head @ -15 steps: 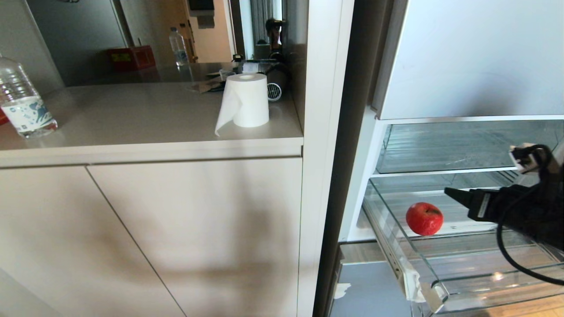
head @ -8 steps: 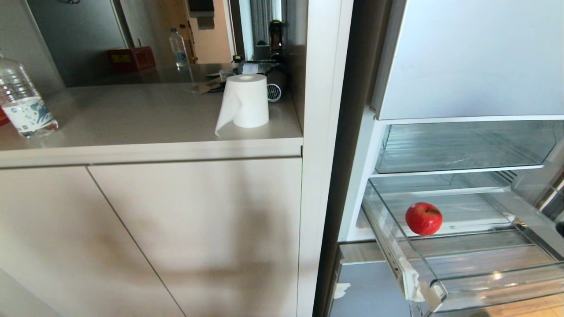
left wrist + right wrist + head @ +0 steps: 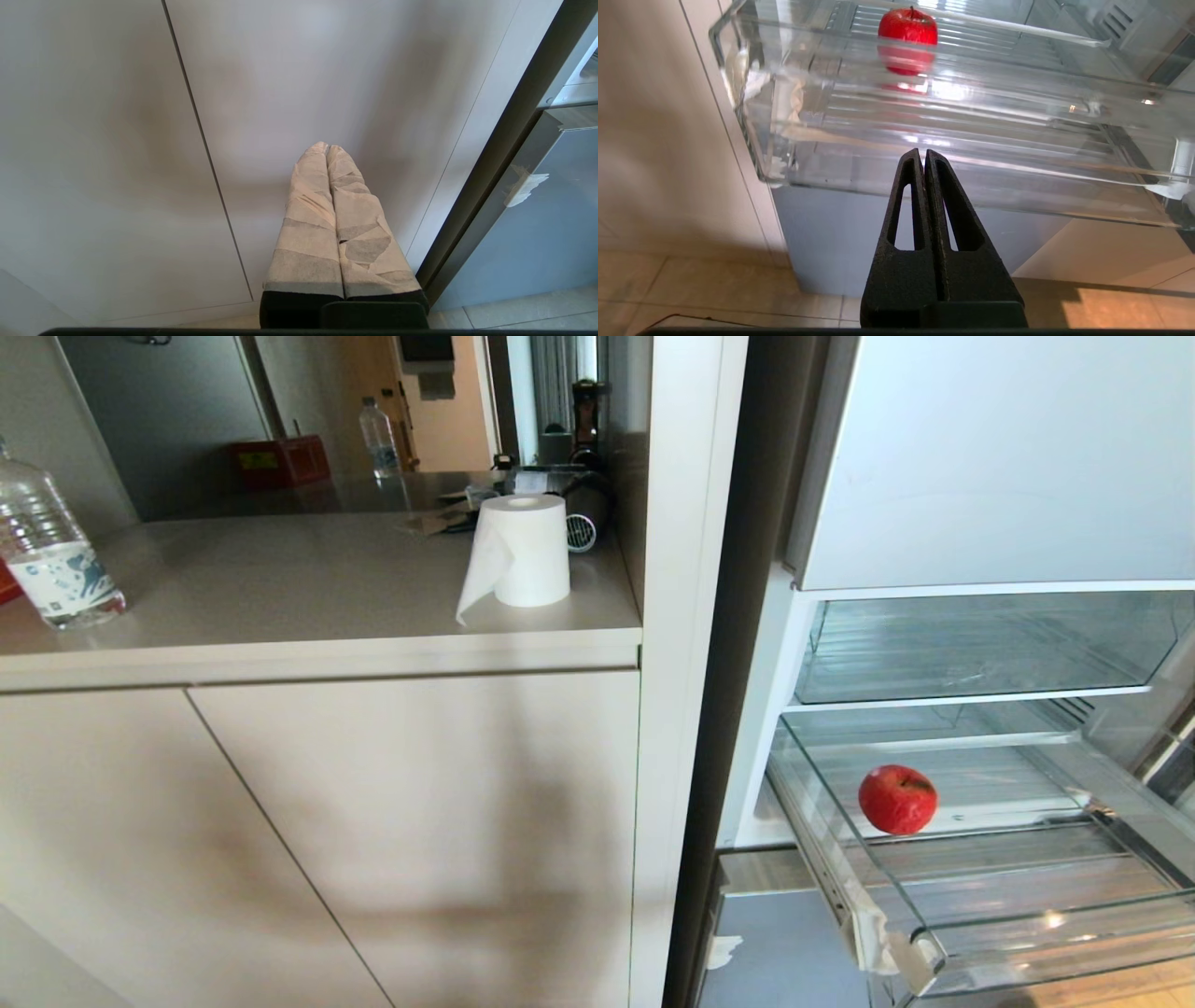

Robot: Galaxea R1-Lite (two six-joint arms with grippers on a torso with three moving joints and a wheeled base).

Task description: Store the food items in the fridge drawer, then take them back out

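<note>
A shiny red apple (image 3: 897, 800) lies alone on the ribbed floor of the clear fridge drawer (image 3: 1055, 933), which stands pulled out of the open fridge. In the right wrist view the apple (image 3: 907, 27) shows beyond the drawer's thick front wall (image 3: 952, 135). My right gripper (image 3: 923, 152) is shut and empty, hanging below and in front of that wall, apart from it. My left gripper (image 3: 326, 146), its fingers wrapped in pale tape, is shut and empty, parked before the beige cabinet doors. Neither arm shows in the head view.
A paper roll (image 3: 520, 556) and a water bottle (image 3: 51, 553) stand on the beige counter (image 3: 308, 588) left of the fridge. A smaller clear compartment (image 3: 980, 649) sits above the drawer. A pale-blue fridge panel (image 3: 859, 233) lies under the drawer, with tiled floor below.
My right gripper, which reached over the drawer near the apple a second ago, has pulled back out of the head view. The apple stays in the drawer.
</note>
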